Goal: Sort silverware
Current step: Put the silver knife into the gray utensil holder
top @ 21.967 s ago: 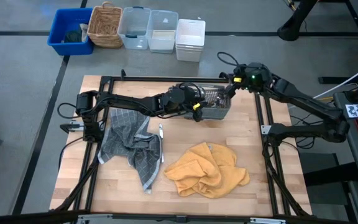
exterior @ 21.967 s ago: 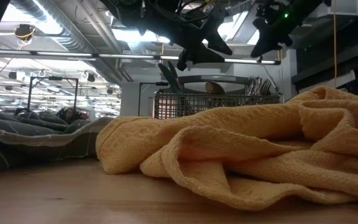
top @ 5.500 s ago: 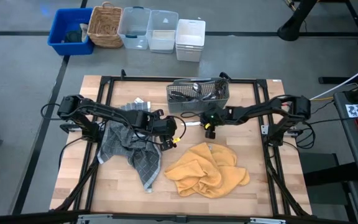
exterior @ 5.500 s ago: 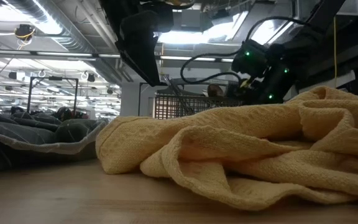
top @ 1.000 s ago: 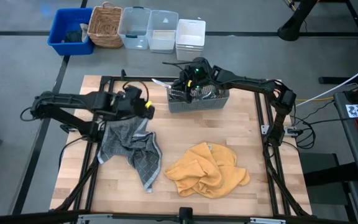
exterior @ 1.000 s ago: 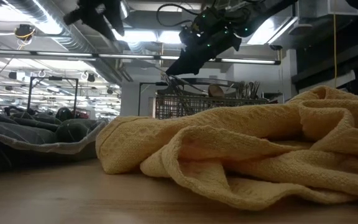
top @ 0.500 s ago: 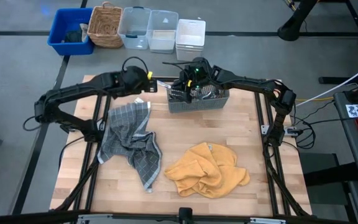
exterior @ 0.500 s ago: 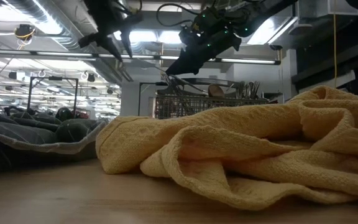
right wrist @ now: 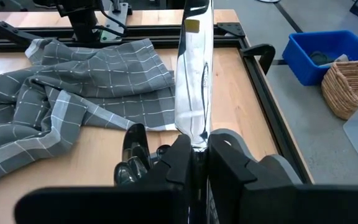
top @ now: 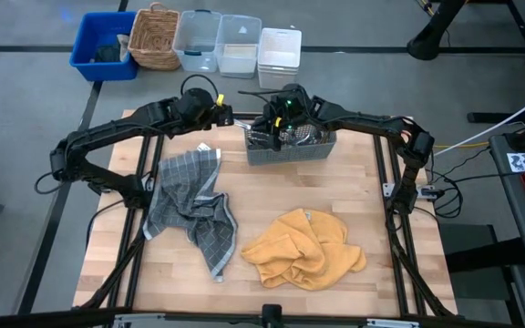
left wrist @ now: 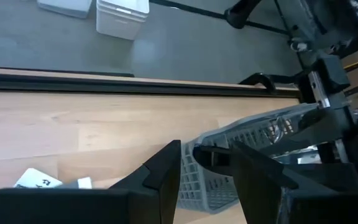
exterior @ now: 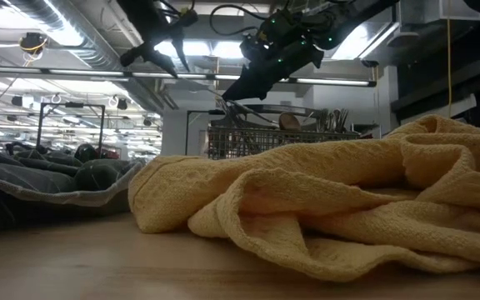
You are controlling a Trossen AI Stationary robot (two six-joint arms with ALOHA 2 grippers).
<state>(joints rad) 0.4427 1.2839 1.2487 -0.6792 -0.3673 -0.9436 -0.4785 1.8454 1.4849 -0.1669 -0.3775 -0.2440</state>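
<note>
Here the right gripper [right wrist: 196,152], above the left end of the mesh caddy [top: 292,148], has its fingers pinched on a knife [right wrist: 194,74] whose blade points away from the caddy. More silverware [exterior: 340,122] stands in the caddy. Just left of the caddy, the left gripper [left wrist: 205,163] hovers with fingers spread.

The light wooden slatted bench [top: 272,182] carries a grey mesh plastic caddy [top: 292,148] near its far edge. A crumpled grey checked cloth [top: 192,208] lies left of centre, a bunched yellow-orange towel [top: 304,248] beside it.
</note>
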